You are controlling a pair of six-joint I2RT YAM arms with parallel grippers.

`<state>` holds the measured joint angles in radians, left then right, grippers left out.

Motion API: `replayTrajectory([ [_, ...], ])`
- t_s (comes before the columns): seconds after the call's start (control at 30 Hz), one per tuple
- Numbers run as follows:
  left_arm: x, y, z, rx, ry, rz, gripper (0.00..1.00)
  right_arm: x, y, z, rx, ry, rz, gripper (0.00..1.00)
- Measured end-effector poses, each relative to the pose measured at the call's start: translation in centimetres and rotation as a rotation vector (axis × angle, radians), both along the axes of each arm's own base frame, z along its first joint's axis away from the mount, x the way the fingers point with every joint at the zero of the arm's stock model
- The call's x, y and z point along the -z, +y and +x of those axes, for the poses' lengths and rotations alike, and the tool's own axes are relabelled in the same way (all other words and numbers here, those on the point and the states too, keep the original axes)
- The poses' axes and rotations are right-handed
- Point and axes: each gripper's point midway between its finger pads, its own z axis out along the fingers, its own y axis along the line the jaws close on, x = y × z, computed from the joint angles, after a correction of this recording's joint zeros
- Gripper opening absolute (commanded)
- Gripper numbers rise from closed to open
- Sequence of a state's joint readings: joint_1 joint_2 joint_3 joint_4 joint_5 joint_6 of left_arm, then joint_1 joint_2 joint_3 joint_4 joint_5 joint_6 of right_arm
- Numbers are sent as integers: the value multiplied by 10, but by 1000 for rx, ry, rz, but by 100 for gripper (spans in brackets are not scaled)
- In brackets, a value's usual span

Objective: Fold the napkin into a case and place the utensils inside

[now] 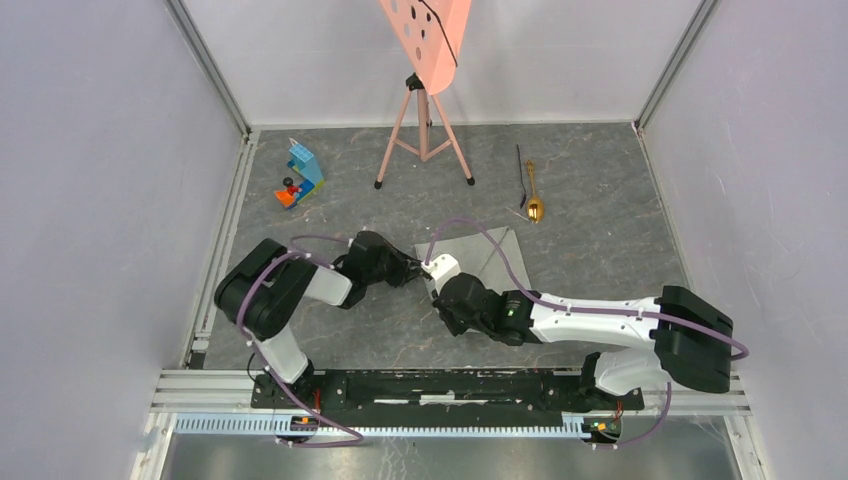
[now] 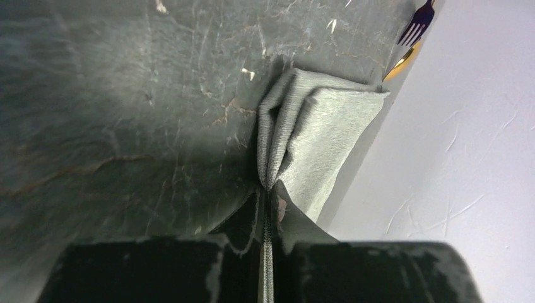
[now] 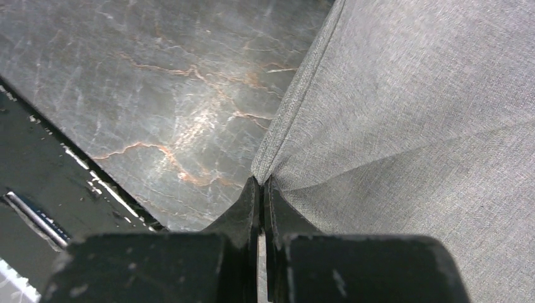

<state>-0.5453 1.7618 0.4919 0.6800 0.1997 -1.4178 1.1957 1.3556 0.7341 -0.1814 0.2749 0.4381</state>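
Observation:
The light-grey napkin [image 1: 492,258] lies in the middle of the dark marble table, partly hidden by both wrists. My left gripper [image 1: 418,270] is shut on its left edge; the left wrist view shows the cloth [image 2: 309,136] bunched into folds between my closed fingers [image 2: 268,189]. My right gripper [image 1: 447,296] is shut on the napkin's near corner [image 3: 404,120], pinched at the fingertips [image 3: 260,184]. The gold spoon [image 1: 534,200] and the thin black fork [image 1: 522,178] lie side by side at the far right, apart from the napkin. No case is formed.
A pink perforated board on a tripod [image 1: 425,110] stands at the back centre. Blue and red toy blocks [image 1: 301,176] lie at the back left. White walls enclose the table on three sides. The arm bases and rail [image 1: 450,390] run along the near edge.

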Motion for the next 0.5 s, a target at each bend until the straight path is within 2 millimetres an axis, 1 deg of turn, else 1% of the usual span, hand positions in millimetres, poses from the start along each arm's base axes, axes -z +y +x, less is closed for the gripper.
replayTrajectory([
  [0.07,-8,10,-1,2,-4,34,2,0,7,-5,-35,4,14,0],
  [0.13,-21,24,-2,6,-5,73,2,1,17,-11,-72,4,29,0],
  [0.2,-40,42,-7,9,-3,130,2,1,31,-19,-113,14,47,0],
  [0.27,-61,62,-12,-3,6,195,2,-3,53,-26,-161,29,82,0],
  [0.3,-77,79,-18,-26,20,253,2,-11,74,-31,-196,37,125,0],
  [0.33,-90,93,-22,-51,20,290,2,-19,90,-36,-222,42,164,0],
  [0.37,-104,111,-28,-87,30,350,2,-29,107,-40,-252,51,210,0],
  [0.4,-123,131,-36,-128,28,410,2,-44,128,-46,-285,63,278,0],
  [0.43,-140,146,-42,-162,17,455,2,-58,145,-52,-315,77,345,0],
  [0.5,-180,177,-58,-230,-13,555,2,-94,178,-65,-378,119,502,0],
])
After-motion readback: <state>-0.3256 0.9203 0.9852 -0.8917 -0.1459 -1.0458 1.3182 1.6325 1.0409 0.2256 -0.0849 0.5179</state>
